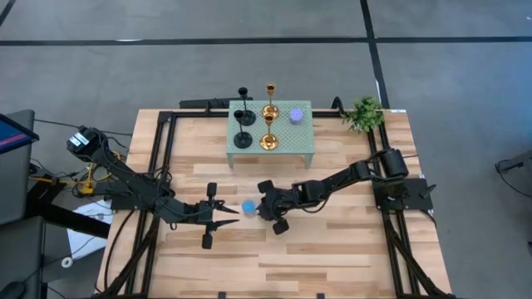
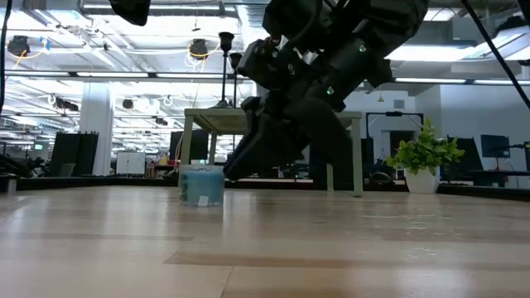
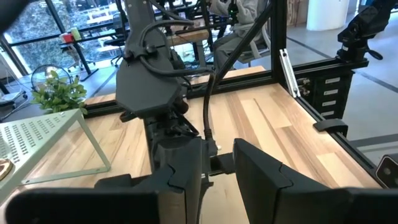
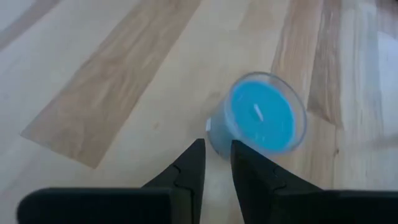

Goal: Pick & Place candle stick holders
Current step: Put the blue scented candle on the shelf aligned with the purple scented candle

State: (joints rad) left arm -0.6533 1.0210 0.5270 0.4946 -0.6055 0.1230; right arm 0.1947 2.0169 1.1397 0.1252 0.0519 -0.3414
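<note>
A squat blue candle holder (image 1: 248,208) stands upright on its base on the wooden table; it also shows in the right wrist view (image 4: 261,121) and the low view (image 2: 201,184). My right gripper (image 4: 216,146) is slightly open, low over the table, its fingertips right at the holder's side. My left gripper (image 1: 231,218) is slightly open just on the holder's left and points at it; its own view does not show the holder. Two black holders (image 1: 242,137), two gold holders (image 1: 268,141) and a purple one (image 1: 296,115) stand on the pale green perforated stand (image 1: 303,149). My right gripper's slightly open fingertips (image 4: 198,149) come slanting down from the table's right side and stand against the lower side wall (image 4: 214,140) of the blue holder. I cannot tell whether they touch it. The holder stands upright on the table.
A small green plant (image 1: 363,112) stands at the table's far right corner. The black frame rails (image 1: 162,158) run along the table's left and right sides. Bare wood lies between the grippers and the near edge.
</note>
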